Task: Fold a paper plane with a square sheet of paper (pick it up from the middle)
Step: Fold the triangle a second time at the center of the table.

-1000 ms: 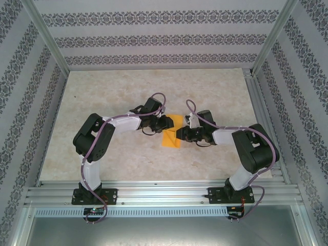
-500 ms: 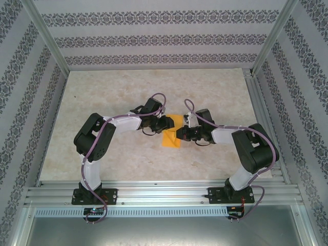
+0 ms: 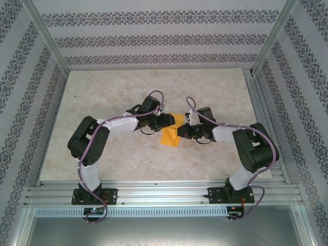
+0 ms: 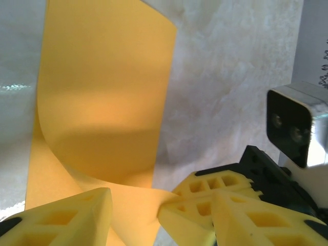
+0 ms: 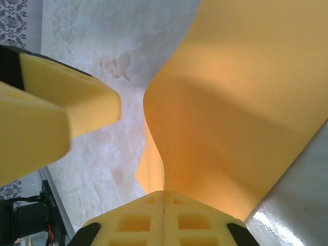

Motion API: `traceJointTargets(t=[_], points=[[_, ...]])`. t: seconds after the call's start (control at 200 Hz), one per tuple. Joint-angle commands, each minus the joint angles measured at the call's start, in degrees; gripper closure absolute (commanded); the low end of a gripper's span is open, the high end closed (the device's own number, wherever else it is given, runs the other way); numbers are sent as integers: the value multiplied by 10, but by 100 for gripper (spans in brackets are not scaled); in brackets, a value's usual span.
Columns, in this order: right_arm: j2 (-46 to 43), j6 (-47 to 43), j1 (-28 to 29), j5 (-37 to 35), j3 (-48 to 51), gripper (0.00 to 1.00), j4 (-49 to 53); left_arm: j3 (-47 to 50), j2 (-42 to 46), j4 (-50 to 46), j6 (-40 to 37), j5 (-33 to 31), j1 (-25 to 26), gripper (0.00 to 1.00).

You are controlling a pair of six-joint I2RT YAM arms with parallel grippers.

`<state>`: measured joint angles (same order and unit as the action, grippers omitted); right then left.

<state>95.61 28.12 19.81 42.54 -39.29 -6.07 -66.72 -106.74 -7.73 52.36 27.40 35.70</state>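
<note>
- Right end effector (image 5: pixel 164 202): had just clamped shut, pinching the lifted edge of the thin orange-yellow square paper sheet (image 3: pixel 170 137), mid pale desk (image 3: pixel 102 97).
- Left end effector (image 3: pixel 173 122): fingers spreading, letting go; the hand-over seemed complete.

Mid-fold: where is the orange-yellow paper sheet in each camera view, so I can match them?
Top external: thin orange-yellow square sheet of paper, at the centre.
Left wrist: the sheet curls up across the left half.
Right wrist: the sheet spreads over the upper right.
Shared landmark: the right gripper, shut on the sheet's edge.
</note>
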Motion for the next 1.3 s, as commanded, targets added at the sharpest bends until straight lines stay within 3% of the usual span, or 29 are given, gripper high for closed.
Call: traceJointTargets(t=[0.0, 0.2, 0.515, 1.049, 1.299], points=[[11, -18, -7, 3, -15, 95, 1, 24, 23, 51, 16, 11, 5, 48], [12, -12, -12, 4, -17, 93, -3, 61, 16, 128, 46, 44, 10, 62], [9, 9, -14, 17, -8, 88, -31, 48, -36, 167, 89, 31, 15, 67], [-3, 48, -1, 14, 42, 72, -86, 48, -48, 177, 104, 19, 15, 68], [4, 57, 5, 10, 39, 77, -95, 46, -48, 175, 102, 20, 15, 68]])
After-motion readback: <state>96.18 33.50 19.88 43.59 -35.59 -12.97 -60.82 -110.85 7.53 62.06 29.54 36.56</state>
